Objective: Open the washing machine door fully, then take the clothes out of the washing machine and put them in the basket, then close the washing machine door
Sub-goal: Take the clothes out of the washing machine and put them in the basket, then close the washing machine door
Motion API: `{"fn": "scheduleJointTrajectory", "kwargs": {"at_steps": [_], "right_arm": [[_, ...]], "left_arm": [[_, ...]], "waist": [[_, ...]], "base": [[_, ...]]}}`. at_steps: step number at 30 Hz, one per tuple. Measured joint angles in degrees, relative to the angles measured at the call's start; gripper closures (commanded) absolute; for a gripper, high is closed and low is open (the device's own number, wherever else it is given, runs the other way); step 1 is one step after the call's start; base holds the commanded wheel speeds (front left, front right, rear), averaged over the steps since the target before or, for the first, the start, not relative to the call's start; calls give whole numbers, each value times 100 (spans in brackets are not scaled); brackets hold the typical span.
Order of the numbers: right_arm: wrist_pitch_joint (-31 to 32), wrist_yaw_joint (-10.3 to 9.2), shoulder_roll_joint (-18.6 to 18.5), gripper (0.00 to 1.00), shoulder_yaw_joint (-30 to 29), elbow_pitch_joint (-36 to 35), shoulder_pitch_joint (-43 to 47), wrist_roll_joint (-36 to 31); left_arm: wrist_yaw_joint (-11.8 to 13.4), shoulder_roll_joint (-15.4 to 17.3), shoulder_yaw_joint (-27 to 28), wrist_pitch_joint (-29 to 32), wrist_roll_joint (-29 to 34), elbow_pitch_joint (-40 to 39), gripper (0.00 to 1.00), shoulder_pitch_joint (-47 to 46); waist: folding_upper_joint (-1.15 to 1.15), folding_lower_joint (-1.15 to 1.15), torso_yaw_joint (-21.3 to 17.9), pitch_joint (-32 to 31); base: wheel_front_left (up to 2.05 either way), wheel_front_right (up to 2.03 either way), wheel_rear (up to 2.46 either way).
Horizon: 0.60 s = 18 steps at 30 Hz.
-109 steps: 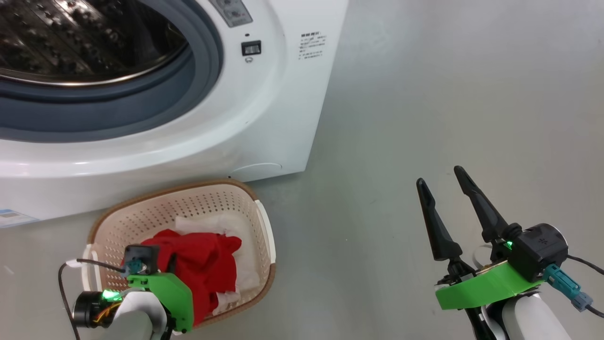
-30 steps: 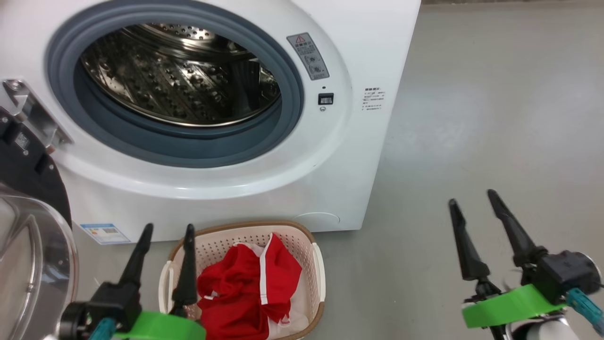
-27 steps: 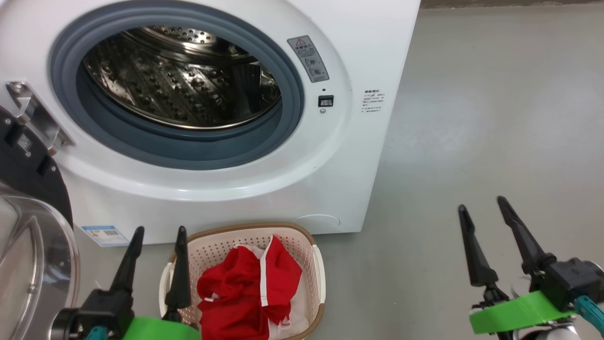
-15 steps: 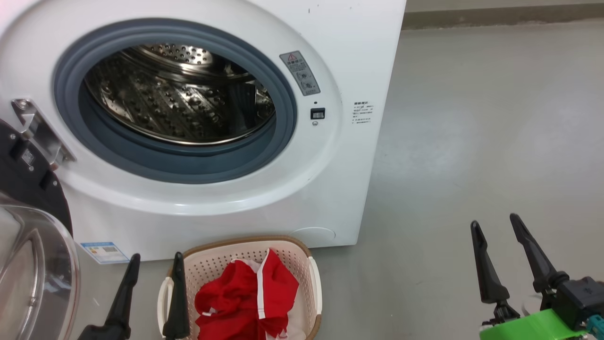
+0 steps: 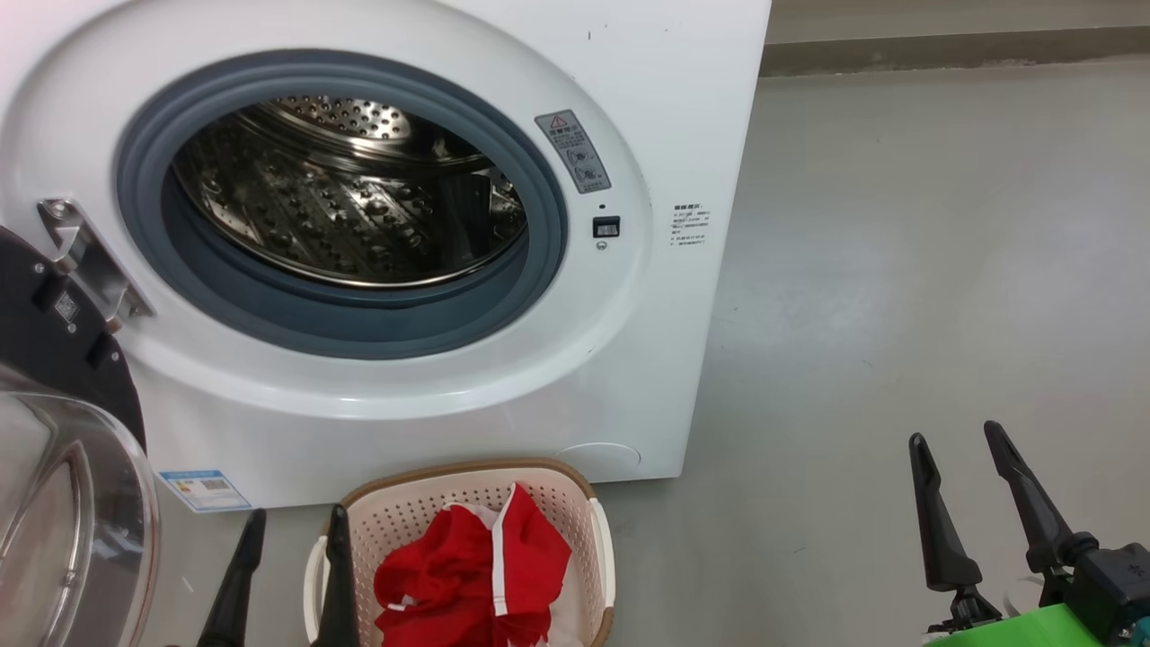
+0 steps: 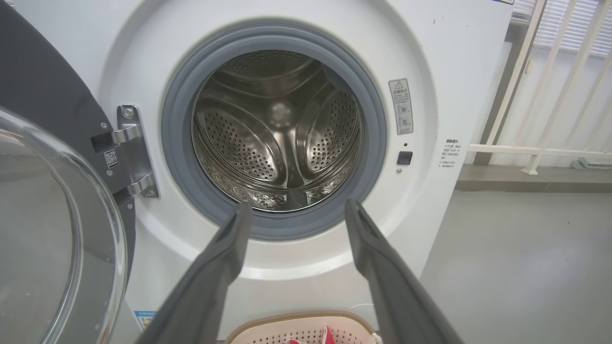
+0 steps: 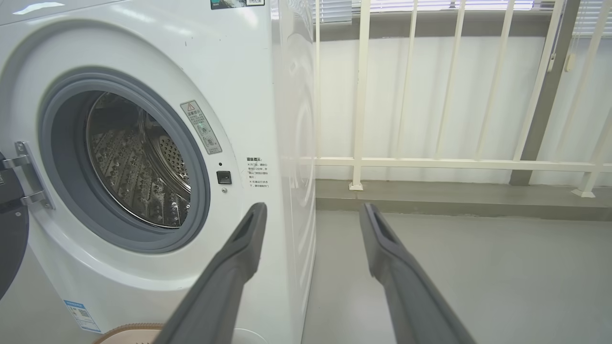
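The white washing machine stands with its door swung wide to the left, its clear porthole facing me. No clothes show in the steel drum. On the floor before the machine, the cream basket holds the red clothes with white cloth under them. My left gripper is open at the basket's left rim with nothing between its fingers; in its own wrist view it points at the drum. My right gripper hovers open over bare floor to the right, pointing past the machine's right corner.
A metal hinge bracket joins the door to the machine's front. A white railing on a low grey kerb runs behind the machine to the right. Grey floor stretches to the right of the machine.
The camera has risen, so the machine and basket sit lower in the picture. Both grippers have sunk toward the bottom edge; the left has opened and the right stays open. The clothes lie unmoved in the basket.
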Motion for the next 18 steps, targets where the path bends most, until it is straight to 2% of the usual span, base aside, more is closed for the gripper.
{"fn": "scheduleJointTrajectory", "kwargs": {"at_steps": [11,18], "right_arm": [[0,0,1,0,143,8,1,77],[0,0,1,0,147,9,1,85]], "left_arm": [[122,-7,8,-1,1,0,0,-1],[130,-9,12,-1,4,1,0,-1]], "waist": [[0,0,36,-35],[0,0,80,-49]], "base": [[-2,2,0],[-71,71,0]]}}
